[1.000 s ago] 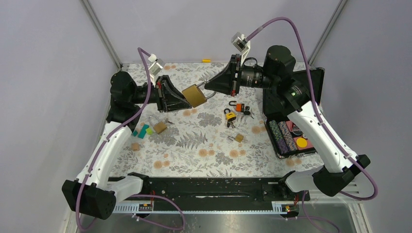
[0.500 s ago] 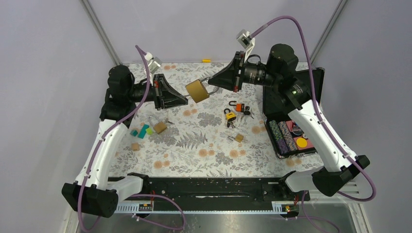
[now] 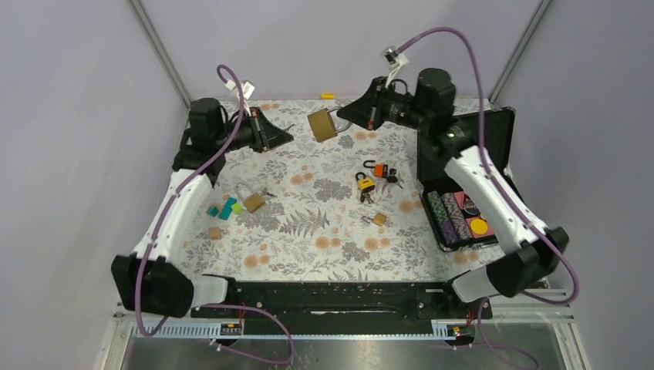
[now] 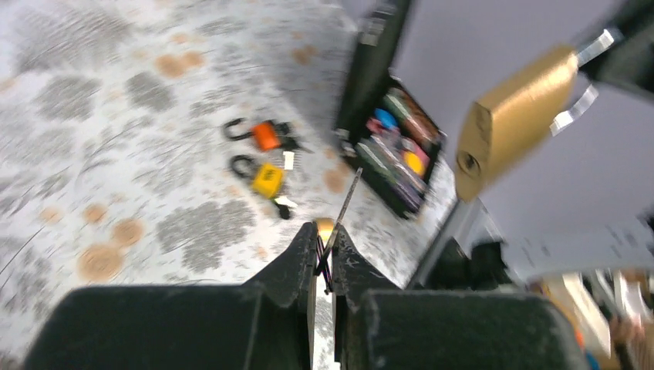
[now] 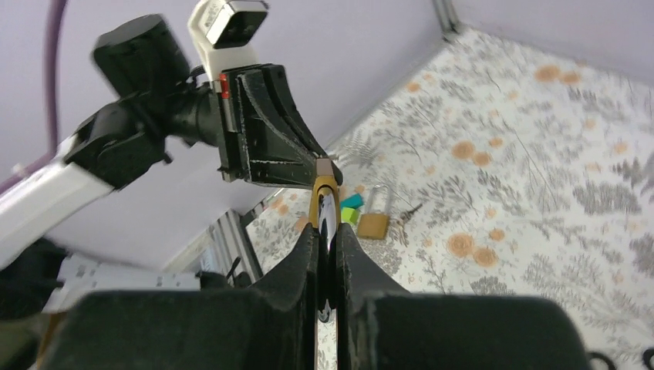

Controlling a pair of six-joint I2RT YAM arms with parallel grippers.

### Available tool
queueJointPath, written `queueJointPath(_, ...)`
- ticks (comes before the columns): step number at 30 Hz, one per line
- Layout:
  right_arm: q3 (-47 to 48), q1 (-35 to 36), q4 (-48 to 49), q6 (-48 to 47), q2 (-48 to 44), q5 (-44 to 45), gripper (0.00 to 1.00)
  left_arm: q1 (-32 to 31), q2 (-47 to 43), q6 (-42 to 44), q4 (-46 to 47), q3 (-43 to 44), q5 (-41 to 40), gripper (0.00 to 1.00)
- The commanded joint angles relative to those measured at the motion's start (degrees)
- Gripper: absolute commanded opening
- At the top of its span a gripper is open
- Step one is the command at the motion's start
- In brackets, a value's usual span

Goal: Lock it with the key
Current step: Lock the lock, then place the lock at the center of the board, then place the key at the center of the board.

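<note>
A second ago the big padlock (image 3: 321, 126) sat against the left claw (image 3: 288, 138) above the middle of the table (image 3: 324, 239); now the two are apart, the left claw drawn back toward 11 o'clock and the padlock carried toward 12 o'clock by the right claw (image 3: 343, 116); both arms reach farther toward the back edge than before. There are five padlocks in all: the big one in the air, a brass one (image 3: 251, 200) at 9 o'clock, a yellow one (image 3: 364, 185) and an orange one (image 3: 383, 169) just right of centre, and a small brass one (image 3: 378, 219) toward 4 o'clock. Four small blocks (image 3: 224, 210) lie near the 9 o'clock padlock; one open case (image 3: 426, 166) lies at 3 o'clock. Each arm stretches forward from its base with the wrist turned inward, so the claws face each other above the far edge. The left claw is pinched tight on the key (image 4: 345, 202), whose thin blade sticks out toward the padlock without touching it. The right claw is clamped narrow on the padlock's shackle, the brass body tilted with its keyhole end toward the key.
</note>
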Motion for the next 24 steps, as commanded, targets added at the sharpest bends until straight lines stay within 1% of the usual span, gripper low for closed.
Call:
queueJointPath(1, -4.4, -0.2, 12.1, 8.5, 7.7, 11.1, 0.0, 0.2, 7.9, -10.0, 2.4, -1.9, -22.7, 0.0)
queueJointPath(3, -5.7, -0.2, 14.8, 9.7, 11.5, 11.3, 0.0, -0.1, 11.4, -10.4, 2.1, -1.1, -28.6, 0.0)
queueJointPath(4, -5.5, -0.2, 14.9, 9.9, 13.7, 10.9, 0.0, -0.1, 13.5, -10.4, 2.2, -0.4, -29.7, 0.0)
queueJointPath(6, -5.1, 0.0, 15.6, 10.6, 17.9, 9.5, 0.0, -0.2, 17.9, -10.0, 2.9, 1.7, -30.2, 0.0)
queueJointPath(8, -5.4, 0.2, 17.6, 11.6, 22.0, 8.6, 0.0, -0.4, 22.9, -11.0, 5.4, 3.1, -28.3, 0.0)
queueJointPath(11, -4.6, 0.9, 19.5, 12.9, 28.7, 8.9, 0.0, -1.4, 30.5, -12.3, 9.3, 4.6, -27.6, 0.0)
queueJointPath(14, -2.3, 1.2, 20.4, 15.0, 34.3, 8.9, 0.0, -2.4, 38.5, -12.6, 10.5, 8.1, -27.4, 0.01)
queueJointPath(15, -1.2, 1.3, 21.0, 16.2, 36.1, 8.6, 0.0, -2.8, 40.6, -12.4, 10.0, 9.6, -27.9, 0.02)
queueJointPath(17, 1.2, 1.4, 20.9, 18.3, 39.3, 8.2, 0.0, -3.3, 43.9, -12.2, 11.4, 11.3, -26.8, 0.08)
queueJointPath(20, 4.9, 2.0, 18.8, 19.3, 43.4, 8.2, 0.0, -3.5, 48.6, -10.3, 7.4, 16.0, -26.2, 0.12)
queueJointPath(22, 6.7, 2.5, 17.5, 19.6, 45.5, 8.5, 0.0, -3.5, 50.7, -9.2, 6.4, 17.6, -25.9, 0.14)
queueJointPath(24, 7.9, 2.7, 16.9, 20.9, 47.5, 8.6, 0.0, -3.5, 52.2, -8.4, 5.3, 19.2, -25.7, 0.18)
